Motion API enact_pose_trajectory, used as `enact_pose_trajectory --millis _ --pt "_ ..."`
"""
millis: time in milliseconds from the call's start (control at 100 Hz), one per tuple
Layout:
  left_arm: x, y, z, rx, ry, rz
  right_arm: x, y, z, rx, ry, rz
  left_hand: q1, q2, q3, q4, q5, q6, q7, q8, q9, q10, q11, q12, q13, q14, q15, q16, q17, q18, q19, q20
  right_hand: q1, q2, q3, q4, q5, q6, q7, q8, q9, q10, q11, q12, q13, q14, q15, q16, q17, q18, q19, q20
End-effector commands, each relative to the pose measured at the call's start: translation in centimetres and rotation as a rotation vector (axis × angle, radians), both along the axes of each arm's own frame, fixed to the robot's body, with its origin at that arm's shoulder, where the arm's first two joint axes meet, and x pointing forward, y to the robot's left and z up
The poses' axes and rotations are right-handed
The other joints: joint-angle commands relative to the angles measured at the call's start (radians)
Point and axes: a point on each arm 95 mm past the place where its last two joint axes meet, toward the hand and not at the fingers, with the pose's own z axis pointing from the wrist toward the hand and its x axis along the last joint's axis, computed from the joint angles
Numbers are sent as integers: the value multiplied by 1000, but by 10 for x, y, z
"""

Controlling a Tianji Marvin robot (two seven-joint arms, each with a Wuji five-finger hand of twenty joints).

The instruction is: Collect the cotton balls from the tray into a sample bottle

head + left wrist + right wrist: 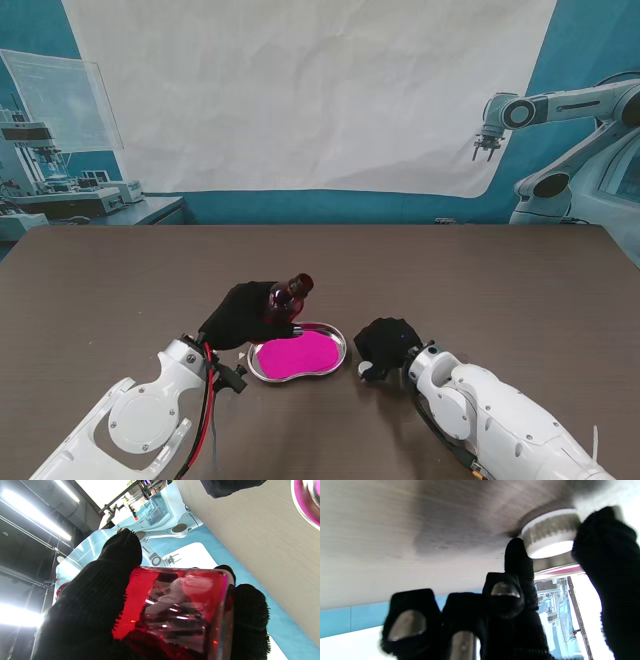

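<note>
Left robot hand (243,313): black-gloved, wrapped round the sample bottle (289,297), lifted clear of the worktop (120,290).
Sample bottle: dark red, translucent, tilted, open neck pointing away from the left robot hand, hanging over the tray's far left rim.
Left wrist view: fingers (120,552) curled along one side of the red glass, another fingertip pressing the opposite side; pale, soft shapes showing through the wall, likely cotton balls (185,587), count unclear.
Tray (338,352): shiny, kidney-shaped, magenta inside, lying on the worktop between the two robot hands, just right of the left robot hand.
Loose cotton on the tray: none made out from the stand view.
Right robot hand (386,346): black-gloved, low on the worktop just right of the tray, pinching a white cap (366,371).
Right wrist view: white ribbed cap (550,536) nipped between thumb and one fingertip (517,552), remaining fingers folded in, cap at the worktop surface.
Gap between robot hands: the tray only.
</note>
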Motion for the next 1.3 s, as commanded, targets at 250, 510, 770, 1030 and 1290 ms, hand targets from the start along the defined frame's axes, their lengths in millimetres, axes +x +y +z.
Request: enact_pose_trajectory --millis 250,510,770,1030,1290 --pt "-2 -1 -1 4 7 -13 -3 4 -19 -119 -27 79 277 467 343 18 159 -146 168 19 54 -35 7 8 26 19 60 25 -6 -91 92 40 91 -1 135 78 50 -81 113 15 78 -76 60 10 22 -64 91 9 37 -22 97 -4" --pt "-2 -1 -1 2 8 -14 -4 5 -26 -172 -44 97 276 467 343 18 160 -146 169 19 55 -36 8 8 27 20 60 24 -7 -91 92 39 77 -58 81 49 16 -39 85 -20 77 -59 20 -7 22 -63 87 8 34 -7 88 -6" --pt "-2 -1 -2 1 6 -15 -2 7 -32 -204 -43 115 276 468 343 18 158 -148 169 19 56 -37 8 7 27 18 60 24 -7 -91 92 39 119 -105 115 52 47 8 119 12 79 -65 82 24 22 -88 120 26 41 -8 124 15" --pt "-2 -1 -2 2 6 -16 -7 9 -27 -319 -19 129 276 468 343 19 159 -148 170 19 55 -38 9 6 27 17 61 24 -7 -91 92 40 -31 216 251 205 -155 -22 271 276 39 -211 151 76 27 -211 123 61 57 -124 194 4" --pt "-3 -1 -3 3 7 -15 -10 6 -24 -357 -29 138 276 467 342 18 158 -147 169 19 54 -37 9 6 26 20 60 24 -7 -91 92 40 -67 323 244 266 -228 -61 334 285 -1 -229 186 66 29 -229 114 64 56 -140 191 -7"
